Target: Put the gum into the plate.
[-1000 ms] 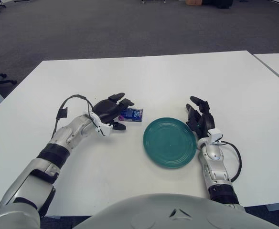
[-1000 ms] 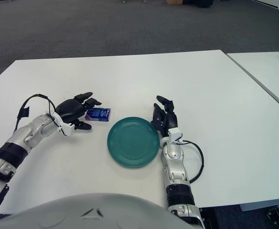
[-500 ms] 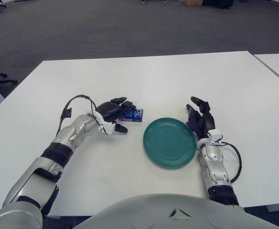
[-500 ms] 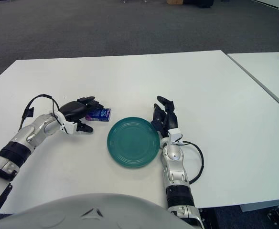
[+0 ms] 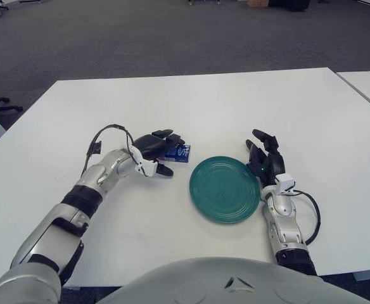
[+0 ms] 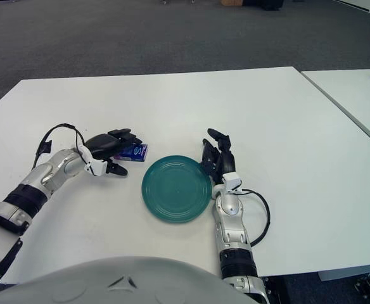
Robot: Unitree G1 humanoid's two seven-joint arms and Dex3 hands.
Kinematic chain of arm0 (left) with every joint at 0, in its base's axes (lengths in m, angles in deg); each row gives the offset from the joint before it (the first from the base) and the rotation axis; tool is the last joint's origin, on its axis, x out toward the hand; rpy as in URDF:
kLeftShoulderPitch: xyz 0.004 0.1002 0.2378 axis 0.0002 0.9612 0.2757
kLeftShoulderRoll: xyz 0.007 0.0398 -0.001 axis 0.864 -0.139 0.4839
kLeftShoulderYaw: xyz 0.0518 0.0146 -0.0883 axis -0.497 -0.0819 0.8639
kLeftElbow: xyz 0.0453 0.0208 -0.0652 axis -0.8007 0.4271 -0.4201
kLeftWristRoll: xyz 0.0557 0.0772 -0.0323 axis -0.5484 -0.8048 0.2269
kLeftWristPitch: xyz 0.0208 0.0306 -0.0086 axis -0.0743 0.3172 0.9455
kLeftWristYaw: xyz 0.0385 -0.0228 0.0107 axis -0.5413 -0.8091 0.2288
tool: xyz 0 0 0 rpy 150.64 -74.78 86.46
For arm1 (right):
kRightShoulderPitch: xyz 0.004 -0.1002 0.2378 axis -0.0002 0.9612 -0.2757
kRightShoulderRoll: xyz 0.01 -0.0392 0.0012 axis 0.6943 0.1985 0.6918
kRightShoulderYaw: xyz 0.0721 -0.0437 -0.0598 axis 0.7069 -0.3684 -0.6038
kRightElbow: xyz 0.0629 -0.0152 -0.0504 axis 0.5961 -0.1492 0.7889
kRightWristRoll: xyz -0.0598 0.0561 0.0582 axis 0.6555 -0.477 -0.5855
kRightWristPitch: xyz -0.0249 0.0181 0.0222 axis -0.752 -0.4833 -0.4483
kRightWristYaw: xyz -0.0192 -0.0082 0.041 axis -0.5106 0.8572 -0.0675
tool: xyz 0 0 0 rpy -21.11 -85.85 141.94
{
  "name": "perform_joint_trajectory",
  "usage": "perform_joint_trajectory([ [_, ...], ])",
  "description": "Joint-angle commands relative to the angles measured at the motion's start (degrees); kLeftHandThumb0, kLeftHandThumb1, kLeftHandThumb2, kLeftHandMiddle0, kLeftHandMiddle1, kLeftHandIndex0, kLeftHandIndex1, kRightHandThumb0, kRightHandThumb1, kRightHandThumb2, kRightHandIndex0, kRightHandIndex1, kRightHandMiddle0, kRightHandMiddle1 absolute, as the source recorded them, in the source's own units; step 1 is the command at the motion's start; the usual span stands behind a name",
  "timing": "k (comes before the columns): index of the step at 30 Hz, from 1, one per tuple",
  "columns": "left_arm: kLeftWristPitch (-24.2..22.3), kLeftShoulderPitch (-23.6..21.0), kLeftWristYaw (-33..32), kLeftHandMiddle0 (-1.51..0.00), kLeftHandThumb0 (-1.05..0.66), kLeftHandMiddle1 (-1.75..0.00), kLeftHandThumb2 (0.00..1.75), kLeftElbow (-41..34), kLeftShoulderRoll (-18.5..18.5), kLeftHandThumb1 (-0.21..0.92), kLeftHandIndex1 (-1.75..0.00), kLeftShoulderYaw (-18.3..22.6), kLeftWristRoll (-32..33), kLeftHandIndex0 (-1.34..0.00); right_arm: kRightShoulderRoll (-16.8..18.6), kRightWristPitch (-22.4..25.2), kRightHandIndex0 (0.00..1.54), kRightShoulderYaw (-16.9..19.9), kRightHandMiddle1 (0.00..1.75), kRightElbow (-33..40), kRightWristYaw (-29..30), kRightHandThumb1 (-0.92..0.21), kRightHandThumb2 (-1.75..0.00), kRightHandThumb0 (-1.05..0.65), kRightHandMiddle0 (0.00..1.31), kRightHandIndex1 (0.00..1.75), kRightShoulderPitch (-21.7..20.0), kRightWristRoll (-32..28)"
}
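A small blue gum pack point(image 5: 178, 152) lies on the white table just left of a round teal plate point(image 5: 225, 188), which is empty. My left hand point(image 5: 158, 147) lies over the left part of the pack, fingers spread above it and the thumb low on the near side; the fingers are not closed on it. The pack also shows in the right eye view point(image 6: 135, 152). My right hand point(image 5: 265, 156) rests at the plate's right rim, fingers relaxed and holding nothing.
The table's point(image 5: 191, 107) far edge and grey carpet lie behind. A second white table point(image 5: 369, 85) stands at the right, with a narrow gap between.
My left hand has moved right and lowered over the gum pack, covering more of it. The pack, the plate and the right hand have not moved.
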Motion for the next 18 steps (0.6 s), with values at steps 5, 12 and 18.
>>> perform_joint_trajectory([
  [5, 3.0, -2.9, -6.9, -0.09, -1.01, -0.79, 0.26, 5.4, -1.5, 0.92, -1.12, -0.7, -0.9, -0.06, 0.4, 2.8, 0.52, 0.1, 0.91, -2.9, 0.0, -0.92, -0.84, -0.57, 0.00, 0.08, 2.3, -0.6],
  [12, 3.2, -7.8, -19.5, -0.40, -0.68, -1.67, 0.11, 17.9, -5.8, 0.85, -1.68, -3.6, -5.3, -0.49, 0.2, 2.8, 0.50, 0.5, 0.89, -2.7, -0.5, -0.92, -0.85, -0.57, 0.00, 0.08, 2.3, -1.2],
  [18, 1.5, -9.0, -24.3, -0.70, -0.10, -1.60, 1.30, 22.2, -7.4, 0.23, -1.74, -4.7, -5.8, -0.57, 0.3, 2.5, 0.50, 1.4, 0.92, -3.2, -1.1, -0.92, -0.84, -0.56, 0.00, 0.08, 1.9, -2.2],
])
